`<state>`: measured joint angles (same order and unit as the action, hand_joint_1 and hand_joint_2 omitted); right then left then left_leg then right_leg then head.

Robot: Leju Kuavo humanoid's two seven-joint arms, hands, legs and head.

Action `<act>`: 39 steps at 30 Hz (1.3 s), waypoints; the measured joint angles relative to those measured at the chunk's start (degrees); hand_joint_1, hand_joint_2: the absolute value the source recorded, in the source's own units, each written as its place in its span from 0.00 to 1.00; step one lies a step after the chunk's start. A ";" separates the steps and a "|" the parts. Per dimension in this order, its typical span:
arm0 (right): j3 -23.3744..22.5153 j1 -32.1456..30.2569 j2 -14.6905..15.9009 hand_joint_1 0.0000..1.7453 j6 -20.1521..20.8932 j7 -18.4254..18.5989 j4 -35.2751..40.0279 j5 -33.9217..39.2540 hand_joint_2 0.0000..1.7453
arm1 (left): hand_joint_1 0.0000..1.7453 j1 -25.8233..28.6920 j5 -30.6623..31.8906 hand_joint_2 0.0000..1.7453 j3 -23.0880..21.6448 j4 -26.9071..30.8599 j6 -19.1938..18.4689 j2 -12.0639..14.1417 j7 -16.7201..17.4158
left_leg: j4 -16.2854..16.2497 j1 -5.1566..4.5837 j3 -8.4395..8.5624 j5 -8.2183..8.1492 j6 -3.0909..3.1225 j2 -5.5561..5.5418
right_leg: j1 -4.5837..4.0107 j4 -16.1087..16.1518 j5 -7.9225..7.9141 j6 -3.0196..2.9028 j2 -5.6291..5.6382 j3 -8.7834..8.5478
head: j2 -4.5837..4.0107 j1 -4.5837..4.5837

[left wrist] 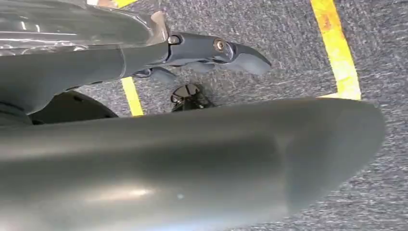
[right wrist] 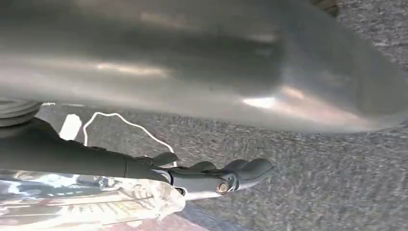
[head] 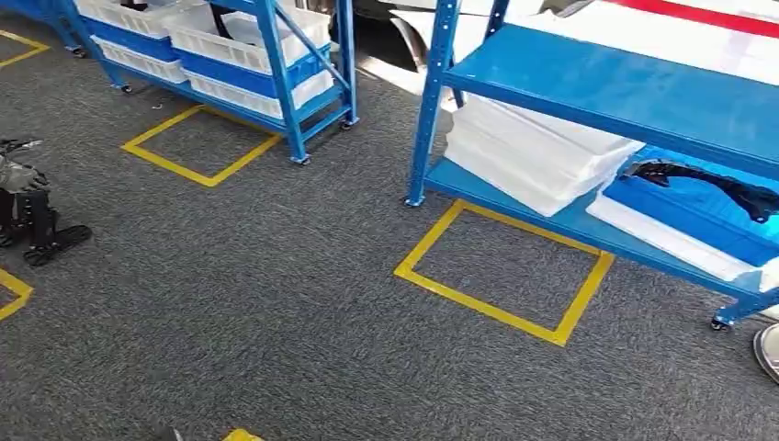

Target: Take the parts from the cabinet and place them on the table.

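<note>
A black curved part (head: pixel 707 182) lies in a blue bin (head: pixel 680 216) on the lower shelf of the blue cabinet rack (head: pixel 634 92) at the right of the head view. My left hand (left wrist: pixel 192 149) hangs over the grey carpet. Its thick thumb is apart from the straight dark fingers (left wrist: pixel 216 50), and nothing is between them. My right hand (right wrist: pixel 192 67) hangs the same way, with fingers (right wrist: pixel 216 178) stretched out and holding nothing.
A stack of white bins (head: pixel 533 156) stands beside the blue bin. A second blue rack (head: pixel 276 73) with white and blue bins stands at the back left. Yellow tape squares (head: pixel 501 271) mark the carpet. A dark object (head: pixel 32 220) sits at the left edge.
</note>
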<state>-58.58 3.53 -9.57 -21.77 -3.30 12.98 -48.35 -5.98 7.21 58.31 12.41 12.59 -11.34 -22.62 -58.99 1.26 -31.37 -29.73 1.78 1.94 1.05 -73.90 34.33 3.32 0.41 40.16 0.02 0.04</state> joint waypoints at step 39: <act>0.94 0.09 0.00 0.00 1.38 3.54 -0.17 -2.12 0.00 | 0.00 -0.18 0.00 0.00 0.00 0.00 -3.28 0.07 -1.55 | 0.49 -0.12 1.32 -1.17 -2.54 -1.20 | -0.54 16.00 -6.04 -2.90 -0.09 -7.85 | 0.02 0.11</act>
<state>-57.64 3.62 -9.57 -20.39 0.24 12.81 -50.47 -6.15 7.21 58.31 12.41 9.31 -11.28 -24.17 -58.50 1.14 -30.05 -30.90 -0.76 0.74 0.51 -57.90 28.29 0.42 0.32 32.31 0.04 0.15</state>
